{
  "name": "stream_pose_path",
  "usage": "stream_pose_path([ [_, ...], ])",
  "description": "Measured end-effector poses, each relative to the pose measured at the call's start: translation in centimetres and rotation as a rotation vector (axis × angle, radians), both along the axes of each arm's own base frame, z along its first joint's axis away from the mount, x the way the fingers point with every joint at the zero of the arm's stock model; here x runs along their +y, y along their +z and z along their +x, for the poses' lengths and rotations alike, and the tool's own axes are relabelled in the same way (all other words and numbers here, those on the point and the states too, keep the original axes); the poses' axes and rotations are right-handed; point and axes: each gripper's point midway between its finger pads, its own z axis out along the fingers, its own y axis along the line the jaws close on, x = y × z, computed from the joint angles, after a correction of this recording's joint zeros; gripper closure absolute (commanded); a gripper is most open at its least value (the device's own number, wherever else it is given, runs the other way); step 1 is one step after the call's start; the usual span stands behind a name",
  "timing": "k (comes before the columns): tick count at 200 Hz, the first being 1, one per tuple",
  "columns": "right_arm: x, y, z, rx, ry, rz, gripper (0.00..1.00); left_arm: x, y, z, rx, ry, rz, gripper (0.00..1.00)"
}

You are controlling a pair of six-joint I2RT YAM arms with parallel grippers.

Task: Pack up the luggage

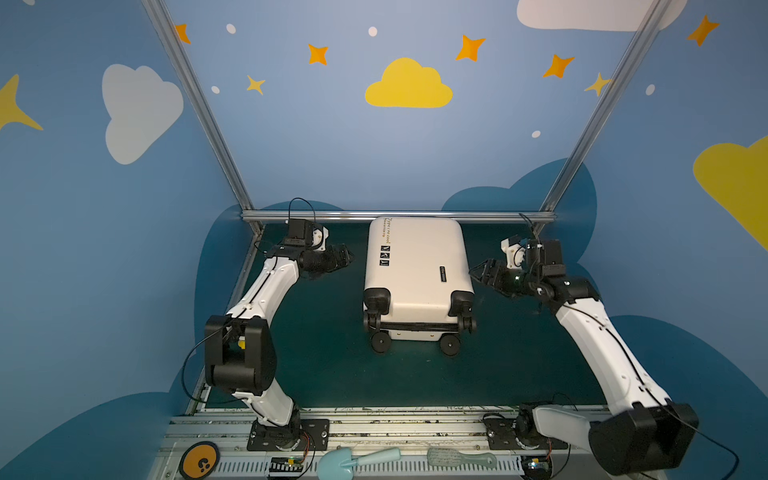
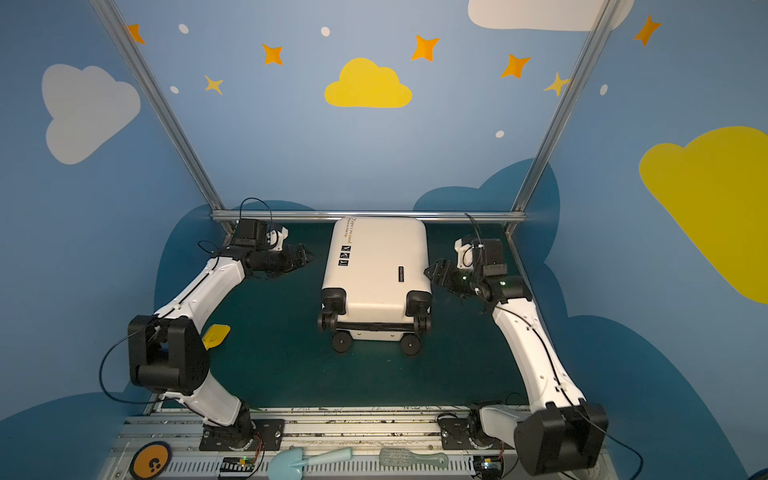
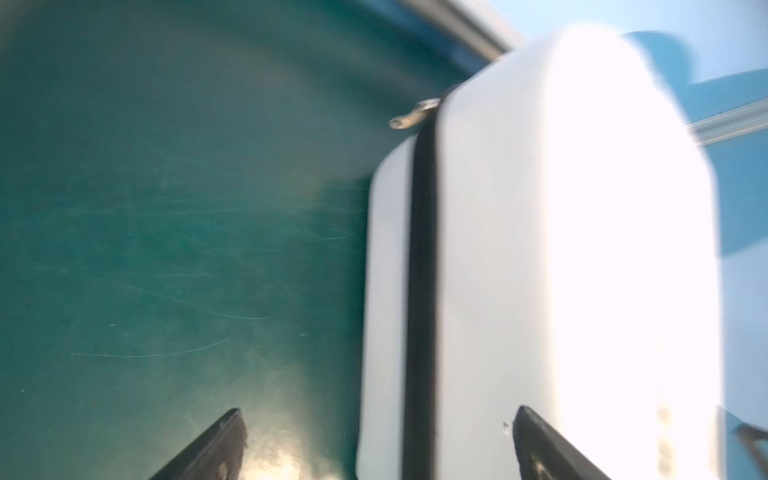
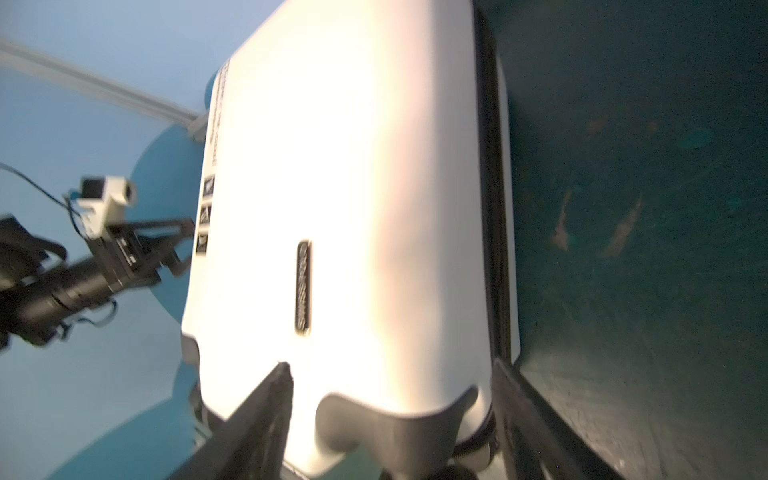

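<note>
The luggage (image 1: pixel 415 266) (image 2: pixel 374 266) is a small white hard-shell suitcase. It lies flat and shut on the green table, with its black wheels toward the front. My left gripper (image 1: pixel 347 257) (image 2: pixel 307 257) hovers open a little to its left, apart from the shell. In the left wrist view that gripper (image 3: pixel 379 410) faces the luggage (image 3: pixel 540 249) side and its black zipper line. My right gripper (image 1: pixel 476 272) (image 2: pixel 430 270) is open at the luggage's right edge. In the right wrist view its jaws (image 4: pixel 391 363) stand wide, one finger over the shell (image 4: pixel 353 187) and the other beside the zipper edge. Nothing is gripped.
An aluminium rail (image 1: pixel 399 215) runs just behind the luggage. On the front ledge lie a pale blue toy shovel (image 1: pixel 357 459), a hairbrush (image 1: pixel 461 459) and an orange disc (image 1: pixel 199 459). A yellow object (image 2: pixel 216 336) shows beside the left arm's elbow. A metal zipper pull (image 3: pixel 411 116) sticks out at the luggage's far corner.
</note>
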Motion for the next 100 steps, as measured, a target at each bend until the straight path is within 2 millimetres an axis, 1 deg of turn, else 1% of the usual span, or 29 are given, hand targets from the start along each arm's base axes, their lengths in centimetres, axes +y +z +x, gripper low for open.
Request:
stream_pose_path([
  [8,0.3,-0.1,-1.2,-0.006,0.018,-0.027,0.24,-0.2,0.7,-0.6,-0.018,-0.004,-0.011,0.0],
  [21,0.6,-0.5,-2.9,-0.009,0.038,-0.072,0.23,-0.3,1.2,-1.6,-0.032,-0.008,-0.028,0.0],
  [39,1.0,-1.4,-4.6,-0.001,0.06,-0.145,0.23,-0.5,1.2,-2.6,-0.033,-0.009,-0.045,0.0],
  [51,1.7,-2.1,-5.5,0.01,0.088,-0.192,0.23,-0.5,0.9,-3.1,-0.024,-0.009,-0.054,0.0],
  [73,2.4,-3.7,-6.9,0.037,0.123,-0.273,0.23,-0.7,0.3,-3.8,-0.008,-0.01,-0.067,0.0],
  [100,2.6,-4.9,-7.3,0.053,0.121,-0.348,0.23,-0.8,0.0,-4.3,-0.004,-0.013,-0.077,0.0],
])
